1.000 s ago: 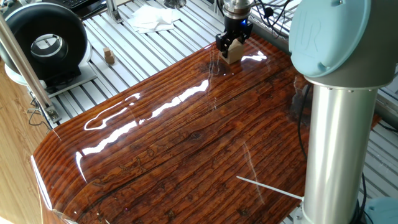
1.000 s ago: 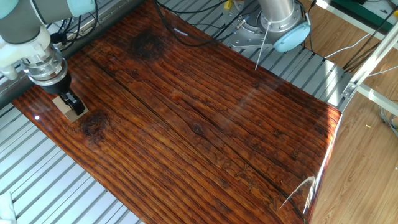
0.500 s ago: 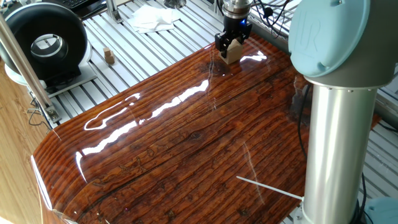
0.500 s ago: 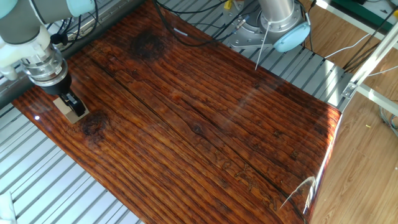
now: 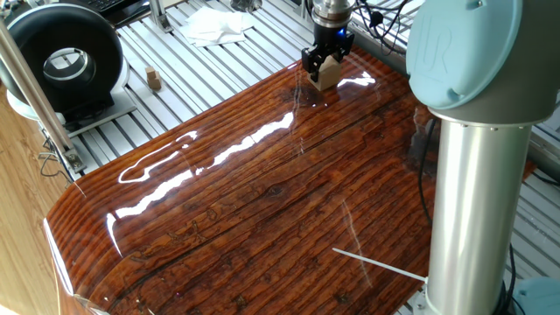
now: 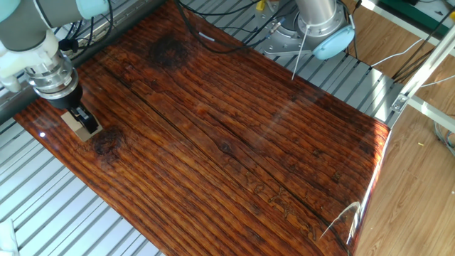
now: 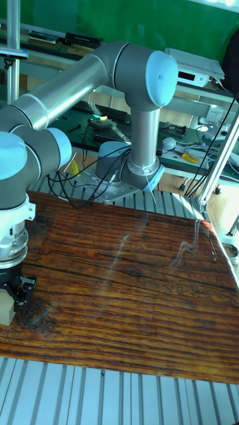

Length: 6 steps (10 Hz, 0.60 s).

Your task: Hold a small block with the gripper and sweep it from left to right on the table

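Observation:
The small block (image 5: 328, 74) is a light-tan wooden cube resting on the glossy reddish-brown table (image 5: 262, 201) near its far corner. My black gripper (image 5: 324, 66) points straight down and is shut on the block, a finger on each side. From the other fixed view the small block (image 6: 78, 123) sits at the table's (image 6: 227, 135) left end under the gripper (image 6: 78, 117). In the tall fixed view the gripper (image 7: 12, 295) holds the small block (image 7: 5, 311) at the table's (image 7: 133, 299) left edge, partly cut off by the frame.
A tiny darker wooden piece (image 5: 154, 80) stands on the slatted aluminium surface beside a black round device (image 5: 66, 57). White cloth (image 5: 214, 24) lies at the back. The arm's grey column (image 5: 472, 201) rises at the right. Cables (image 6: 213, 28) cross the table's far edge.

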Available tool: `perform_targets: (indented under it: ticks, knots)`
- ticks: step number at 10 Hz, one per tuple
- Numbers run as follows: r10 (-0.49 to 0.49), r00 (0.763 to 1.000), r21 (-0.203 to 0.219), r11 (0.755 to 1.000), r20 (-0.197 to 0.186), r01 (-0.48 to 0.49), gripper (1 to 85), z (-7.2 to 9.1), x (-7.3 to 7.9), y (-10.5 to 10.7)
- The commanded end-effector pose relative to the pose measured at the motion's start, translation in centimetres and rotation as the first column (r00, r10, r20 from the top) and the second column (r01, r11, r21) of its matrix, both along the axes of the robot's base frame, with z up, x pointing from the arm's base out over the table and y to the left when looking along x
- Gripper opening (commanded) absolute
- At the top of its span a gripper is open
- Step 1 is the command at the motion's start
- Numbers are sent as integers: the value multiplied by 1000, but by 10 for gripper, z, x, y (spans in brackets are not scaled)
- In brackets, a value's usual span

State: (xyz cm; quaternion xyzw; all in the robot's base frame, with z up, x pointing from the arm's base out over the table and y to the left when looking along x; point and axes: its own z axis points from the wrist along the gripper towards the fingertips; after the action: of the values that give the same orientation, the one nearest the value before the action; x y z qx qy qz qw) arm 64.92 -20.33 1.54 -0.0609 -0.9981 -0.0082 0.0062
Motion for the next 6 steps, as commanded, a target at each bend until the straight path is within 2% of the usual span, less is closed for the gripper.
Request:
perform_targets:
  ticks: [1,3,6]
  knots:
    - [-9,1000,28,1000,4,9,10,1,1,5]
    - [-7,1000,18,1000,13,6,10,-3,2,6]
    - [-8,1000,5,1000,15,8,10,0,3,9]
